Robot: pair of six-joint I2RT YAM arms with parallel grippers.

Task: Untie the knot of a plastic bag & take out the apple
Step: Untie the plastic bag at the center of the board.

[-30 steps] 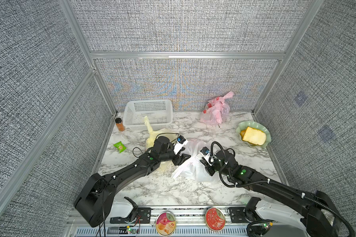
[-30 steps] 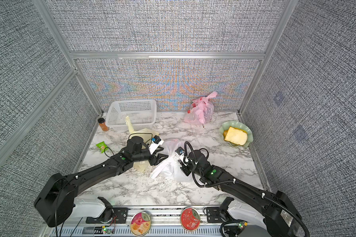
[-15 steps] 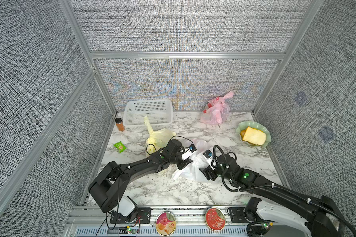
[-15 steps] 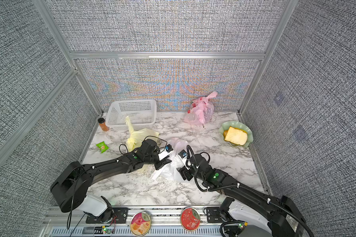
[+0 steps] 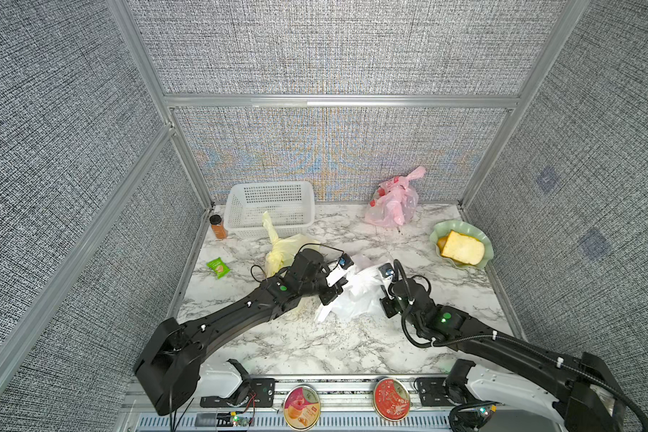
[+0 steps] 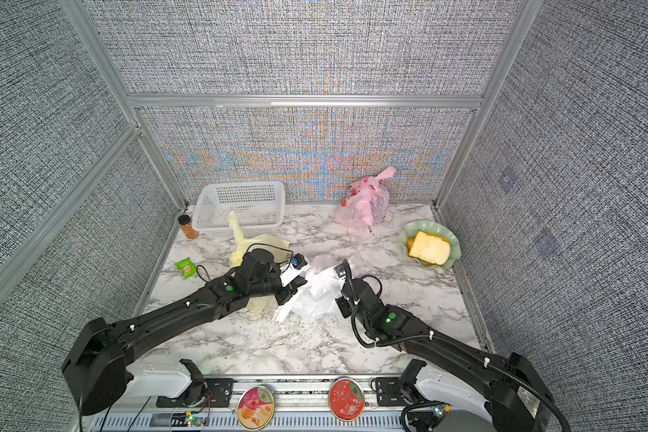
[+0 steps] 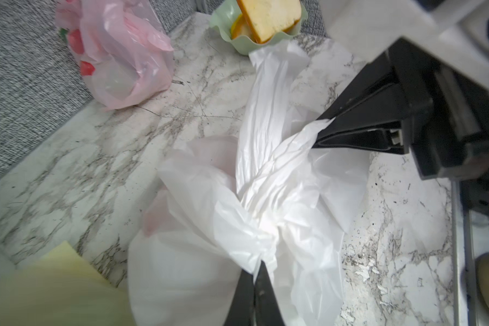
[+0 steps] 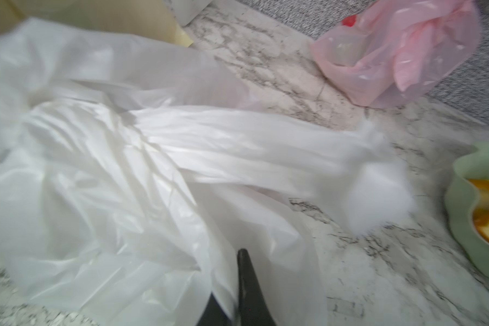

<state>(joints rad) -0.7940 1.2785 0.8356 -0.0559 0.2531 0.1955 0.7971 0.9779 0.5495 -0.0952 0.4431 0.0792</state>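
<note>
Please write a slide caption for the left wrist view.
Left gripper and right gripper, both shut, pinch the knotted white bag on the marble table.

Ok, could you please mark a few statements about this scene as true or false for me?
1. The left gripper and the right gripper are both shut on the white bag. True.
2. The pink bag lies in the basket. False: it lies on the table by the back wall, apart from the basket.
3. The bread sits in the bowl. True.
4. The jar stands inside the basket. False: it stands beside it.
</note>
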